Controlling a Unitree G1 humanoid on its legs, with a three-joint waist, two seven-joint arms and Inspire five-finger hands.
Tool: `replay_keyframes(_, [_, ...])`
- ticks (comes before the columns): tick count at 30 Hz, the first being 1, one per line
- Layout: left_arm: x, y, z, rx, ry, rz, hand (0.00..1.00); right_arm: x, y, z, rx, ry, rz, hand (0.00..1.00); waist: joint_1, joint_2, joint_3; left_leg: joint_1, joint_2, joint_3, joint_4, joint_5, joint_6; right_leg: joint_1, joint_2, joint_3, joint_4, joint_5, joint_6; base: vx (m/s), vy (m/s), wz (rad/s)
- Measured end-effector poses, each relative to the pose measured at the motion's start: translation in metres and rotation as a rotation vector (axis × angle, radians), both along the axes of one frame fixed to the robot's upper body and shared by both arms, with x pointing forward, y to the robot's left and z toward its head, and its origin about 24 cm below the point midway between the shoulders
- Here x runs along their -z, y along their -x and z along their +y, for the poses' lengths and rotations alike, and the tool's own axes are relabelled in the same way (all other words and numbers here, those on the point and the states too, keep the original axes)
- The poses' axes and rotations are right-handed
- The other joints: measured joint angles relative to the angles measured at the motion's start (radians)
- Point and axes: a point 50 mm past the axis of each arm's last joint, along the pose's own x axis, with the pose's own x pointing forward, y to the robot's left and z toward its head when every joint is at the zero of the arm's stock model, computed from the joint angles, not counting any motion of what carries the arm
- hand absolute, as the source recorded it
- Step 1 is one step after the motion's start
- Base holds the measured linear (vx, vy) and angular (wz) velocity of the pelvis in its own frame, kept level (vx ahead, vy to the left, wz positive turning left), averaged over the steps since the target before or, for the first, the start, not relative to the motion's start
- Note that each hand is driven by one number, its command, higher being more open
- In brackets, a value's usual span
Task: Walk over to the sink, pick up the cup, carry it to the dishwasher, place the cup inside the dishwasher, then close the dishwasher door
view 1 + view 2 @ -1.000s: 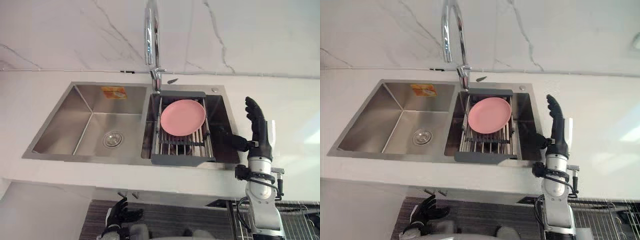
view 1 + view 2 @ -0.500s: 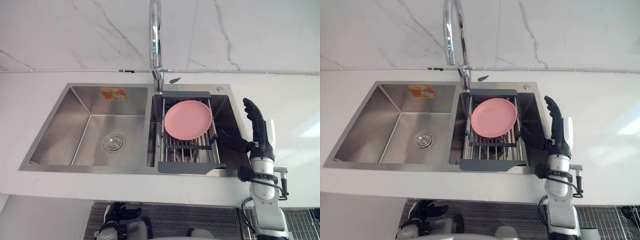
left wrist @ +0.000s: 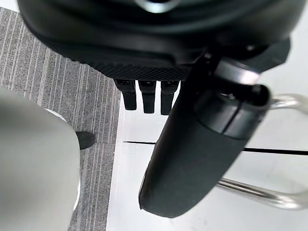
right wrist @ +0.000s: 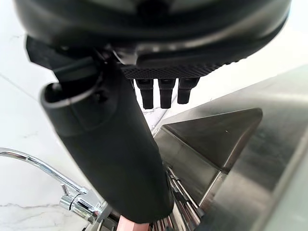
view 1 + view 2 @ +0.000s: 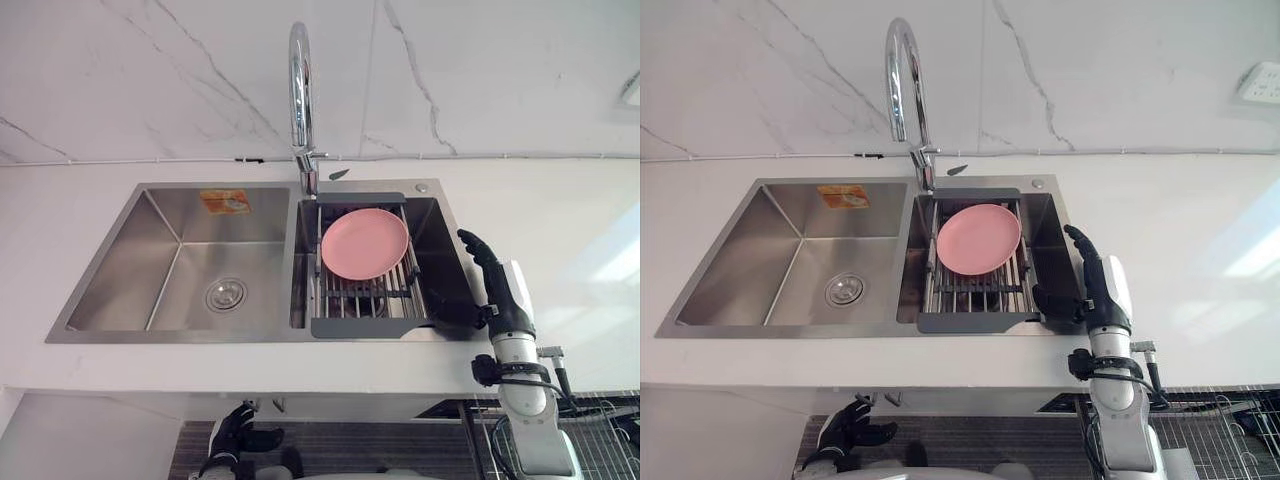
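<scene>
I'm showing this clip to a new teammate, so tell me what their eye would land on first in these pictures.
The pink plate stands out most, lying on the grey rack in the right basin of the steel sink. Next comes the tall chrome tap rising behind the divide between the basins. The open right hand hangs over the sink's right edge, beside the rack.
</scene>
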Motion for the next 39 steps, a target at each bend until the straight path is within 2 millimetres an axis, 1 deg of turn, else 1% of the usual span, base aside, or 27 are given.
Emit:
replay_keyframes(3, [0.000, 0.000, 0.000, -0.002, 0.001, 0.003, 0.90, 0.005, 0.000, 0.004, 0.015, -0.037, 0.009, 0.90, 0.000, -0.002, -0.001, 0.012, -0.002, -0.013, -0.012, 0.008, 0.000, 0.014, -0.001, -0.013, 0.000, 0.001, 0.002, -0.01, -0.013, 0.13])
replay_keyframes(6, [0.001, 0.001, -0.001, -0.007, 0.005, 0.005, 0.90, 0.009, 0.001, 0.008, 0.039, -0.076, 0.007, 0.90, 0.007, -0.002, -0.003, 0.033, -0.002, -0.021, -0.030, 0.018, 0.001, 0.033, -0.004, -0.024, -0.001, 0.001, 0.003, -0.03, -0.013, 0.09])
replay_keyframes(11, [0.001, 0.001, -0.001, -0.014, 0.008, 0.011, 0.90, 0.007, -0.001, 0.009, 0.056, -0.081, -0.011, 0.90, 0.012, -0.003, -0.003, 0.042, -0.003, -0.024, -0.043, 0.031, 0.002, 0.038, -0.006, -0.031, 0.000, 0.001, 0.005, -0.05, 0.000, 0.04])
replay_keyframes(15, [0.002, 0.002, -0.001, -0.016, 0.009, 0.015, 0.90, 0.004, 0.000, 0.005, 0.069, -0.057, -0.021, 0.90, 0.011, -0.001, -0.004, 0.045, -0.002, -0.025, -0.051, 0.038, -0.004, 0.038, -0.005, -0.039, -0.005, -0.002, 0.009, -0.07, 0.000, 0.00])
replay_keyframes(19, [0.003, 0.004, 0.000, -0.023, 0.011, 0.026, 0.90, -0.008, -0.002, -0.004, 0.047, 0.050, -0.042, 0.90, 0.010, 0.001, -0.005, 0.041, -0.003, -0.027, -0.056, 0.041, -0.008, 0.039, -0.006, -0.045, -0.009, -0.008, 0.017, -0.05, 0.004, 0.03])
replay_keyframes(23, [0.003, 0.004, 0.000, -0.025, 0.011, 0.026, 0.90, -0.024, -0.010, -0.014, 0.017, 0.162, -0.074, 0.90, 0.007, 0.003, -0.004, 0.033, -0.005, -0.037, -0.056, 0.043, -0.008, 0.039, -0.008, -0.057, -0.012, -0.008, 0.017, 0.00, 0.000, 0.08])
replay_keyframes(27, [0.003, 0.004, 0.000, -0.024, 0.012, 0.024, 0.90, -0.038, -0.018, -0.018, -0.016, 0.258, -0.101, 0.90, 0.006, 0.004, -0.002, 0.029, -0.005, -0.041, -0.052, 0.044, -0.005, 0.038, -0.007, -0.062, -0.016, -0.003, 0.010, 0.04, -0.010, 0.04])
replay_keyframes(30, [0.003, 0.004, 0.000, -0.021, 0.013, 0.022, 0.90, -0.045, -0.024, -0.018, -0.048, 0.301, -0.116, 0.90, 0.006, 0.005, -0.001, 0.027, -0.005, -0.041, -0.052, 0.043, -0.004, 0.038, -0.007, -0.064, -0.017, -0.003, 0.009, 0.05, -0.017, -0.01])
replay_keyframes(33, [0.003, 0.004, 0.000, -0.017, 0.015, 0.022, 0.90, -0.046, -0.031, -0.015, -0.093, 0.338, -0.109, 0.90, 0.002, 0.006, 0.001, 0.026, -0.005, -0.041, -0.052, 0.039, -0.004, 0.038, -0.007, -0.066, -0.018, -0.003, 0.009, 0.04, -0.016, 0.00])
replay_keyframes(34, [0.003, 0.004, -0.001, -0.013, 0.016, 0.020, 0.90, -0.044, -0.034, -0.012, -0.126, 0.358, -0.090, 0.90, 0.002, 0.006, 0.001, 0.024, -0.005, -0.042, -0.052, 0.038, -0.004, 0.036, -0.007, -0.068, -0.019, -0.003, 0.009, 0.00, 0.000, 0.00])
replay_keyframes(39, [0.002, 0.002, -0.002, -0.002, 0.017, 0.014, 0.90, -0.036, -0.041, -0.004, -0.217, 0.411, -0.031, 0.90, 0.002, 0.008, 0.005, 0.013, -0.006, -0.049, -0.052, 0.037, -0.004, 0.029, -0.007, -0.076, -0.019, -0.003, 0.009, 0.02, -0.014, 0.06])
